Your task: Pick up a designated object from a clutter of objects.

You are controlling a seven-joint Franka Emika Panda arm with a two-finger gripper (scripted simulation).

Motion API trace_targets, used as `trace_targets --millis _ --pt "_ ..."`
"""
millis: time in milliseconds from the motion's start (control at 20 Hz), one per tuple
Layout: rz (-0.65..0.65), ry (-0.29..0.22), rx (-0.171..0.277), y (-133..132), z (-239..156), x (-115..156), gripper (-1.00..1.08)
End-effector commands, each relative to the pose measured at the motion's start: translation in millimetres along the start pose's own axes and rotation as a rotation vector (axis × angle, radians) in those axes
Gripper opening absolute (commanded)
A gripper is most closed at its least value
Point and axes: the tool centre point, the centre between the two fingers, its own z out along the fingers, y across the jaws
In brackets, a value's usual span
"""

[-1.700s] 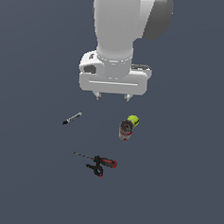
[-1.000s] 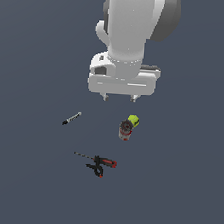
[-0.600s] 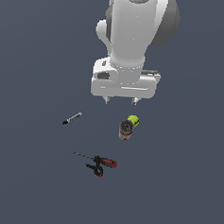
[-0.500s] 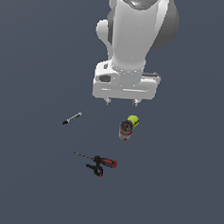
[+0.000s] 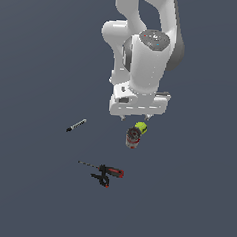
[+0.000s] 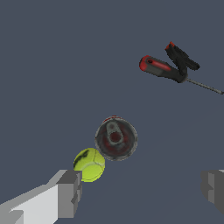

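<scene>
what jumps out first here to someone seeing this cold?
The big white arm dominates the exterior view, its hand hanging open just above the items. Right under it, the bright yellow-green ball sits against a dark red-banded can, which the wrist view shows standing upright beside the ball. Lower in the exterior view lies a red-and-black screwdriver, with a thin marker off to that view's left.

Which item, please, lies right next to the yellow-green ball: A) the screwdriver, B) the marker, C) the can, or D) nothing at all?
C: the ball sits right beside the can in the wrist view, whether touching I cannot tell, while the screwdriver and the marker lie well apart from it.
</scene>
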Motion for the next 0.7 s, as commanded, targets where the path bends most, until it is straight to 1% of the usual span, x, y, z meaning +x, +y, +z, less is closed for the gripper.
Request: trace_targets --millis 0,300,650 --pt "-0.031 0.002 -0.002 -11.9 22.1 -7.7 1.0" --pt "-0.103 0.006 -0.001 -38.6 69.5 -31.2 1.0" --pt "-0.161 0.01 0.005 -58.9 103.4 -55.1 1.0"
